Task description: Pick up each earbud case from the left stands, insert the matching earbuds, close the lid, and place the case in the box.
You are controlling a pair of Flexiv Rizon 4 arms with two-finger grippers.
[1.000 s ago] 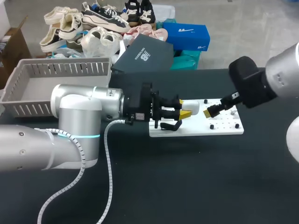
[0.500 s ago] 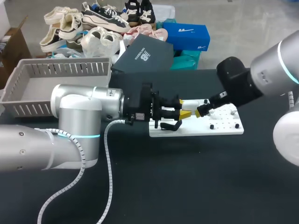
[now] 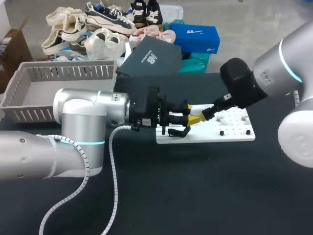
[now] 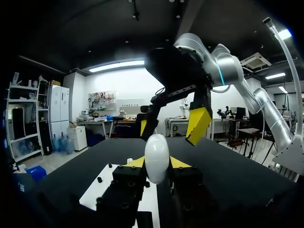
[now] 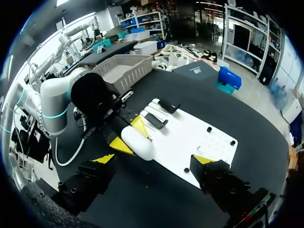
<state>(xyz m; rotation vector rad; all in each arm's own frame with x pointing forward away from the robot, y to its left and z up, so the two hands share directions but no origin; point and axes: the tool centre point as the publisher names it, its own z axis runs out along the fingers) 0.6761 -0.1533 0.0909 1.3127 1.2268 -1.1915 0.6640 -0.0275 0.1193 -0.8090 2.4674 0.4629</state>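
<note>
On the black table (image 3: 195, 186), the left arm (image 3: 83, 115) came in from the left side and lay low across it, with a white cable hanging from it. Its left gripper (image 4: 156, 164) was closed on the white earbud case (image 4: 156, 157) – one yellow tip pressed on each side of the smooth oval body, which stood upright between them. The case was held over the near-left part of the white peg board (image 3: 234, 134), not resting on it.

Just beside the held case, two black stands (image 5: 168, 106) lay on the board, and some small black pegs (image 3: 221, 132) stood on its right part.

The right gripper (image 5: 153, 161) hung just beyond the case, above the board. Its fingers were spread wide and touched nothing – in the right wrist view the case was ahead of them, in the gap, clearly apart from both yellow tips.

Farther away, at the far left of the table, stood the grey slatted basket (image 3: 29, 105), well apart from both grippers.
</note>
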